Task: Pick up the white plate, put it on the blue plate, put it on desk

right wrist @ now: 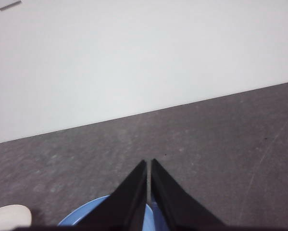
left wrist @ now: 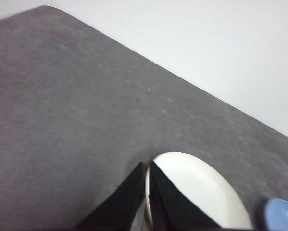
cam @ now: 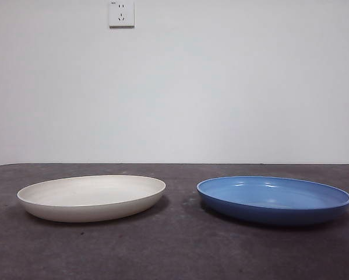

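From the front camera I see the white plate (cam: 91, 198) sitting flat on the table (cam: 174, 251), at about 8 o'clock in the picture, and the blue plate (cam: 274, 199) flat on the same surface at about 4 o'clock. The two lie side by side, apart, with a strip of bare dark table between their rims. Neither plate is stacked on the other. A white wall socket (cam: 121, 13) sits on the wall at 12 o'clock, a little to the 11 side.

No arm shows in the front camera.

My left claw (left wrist: 147, 166) has its two black jaws pressed together with only a thin slit between them, pinching nothing. It is held back short of the white plate (left wrist: 201, 192) on the side turned away from the blue plate, whose edge (left wrist: 282, 216) peeks in at the corner of that view.

My right claw (right wrist: 148, 163) is likewise pressed together, a hairline gap between the jaws, nothing in its grip. It is held back short of the blue plate (right wrist: 81, 219), with a sliver of the white plate (right wrist: 9, 215) visible off to the side.
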Available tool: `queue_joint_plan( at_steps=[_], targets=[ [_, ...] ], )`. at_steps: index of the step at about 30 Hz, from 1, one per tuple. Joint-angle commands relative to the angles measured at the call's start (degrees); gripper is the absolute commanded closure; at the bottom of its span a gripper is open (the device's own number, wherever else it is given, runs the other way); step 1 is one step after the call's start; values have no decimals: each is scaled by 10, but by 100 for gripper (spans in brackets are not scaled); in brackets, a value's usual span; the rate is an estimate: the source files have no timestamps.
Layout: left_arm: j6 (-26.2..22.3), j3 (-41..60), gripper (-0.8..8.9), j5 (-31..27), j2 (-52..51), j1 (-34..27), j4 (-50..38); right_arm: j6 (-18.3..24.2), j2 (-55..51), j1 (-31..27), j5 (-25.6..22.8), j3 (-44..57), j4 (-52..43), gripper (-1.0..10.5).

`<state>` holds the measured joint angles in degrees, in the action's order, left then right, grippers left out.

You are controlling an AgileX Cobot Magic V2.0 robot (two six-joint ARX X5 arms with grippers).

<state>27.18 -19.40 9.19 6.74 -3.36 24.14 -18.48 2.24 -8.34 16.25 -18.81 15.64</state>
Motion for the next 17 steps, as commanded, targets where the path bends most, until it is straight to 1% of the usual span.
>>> queue_joint_plan(
  at_steps=[1, 7, 10, 14, 17],
  targets=[
    [-31, -42, 799, 20, 30, -1, 2, 10, 27, -1, 2, -38, 28, 939],
    [-99, -130, 799, 80, 129, 0, 52, 33, 122, 0, 6, -135, 122, 939],
    [-133, -165, 799, 105, 180, 1, 74, 59, 180, 0, 36, -187, 169, 939],
    [-157, -207, 799, 132, 238, 9, 103, 89, 257, 3, 85, -255, 237, 939],
    [-173, -239, 799, 165, 275, 21, 132, 111, 301, 18, 97, -299, 282, 939]
  ],
)
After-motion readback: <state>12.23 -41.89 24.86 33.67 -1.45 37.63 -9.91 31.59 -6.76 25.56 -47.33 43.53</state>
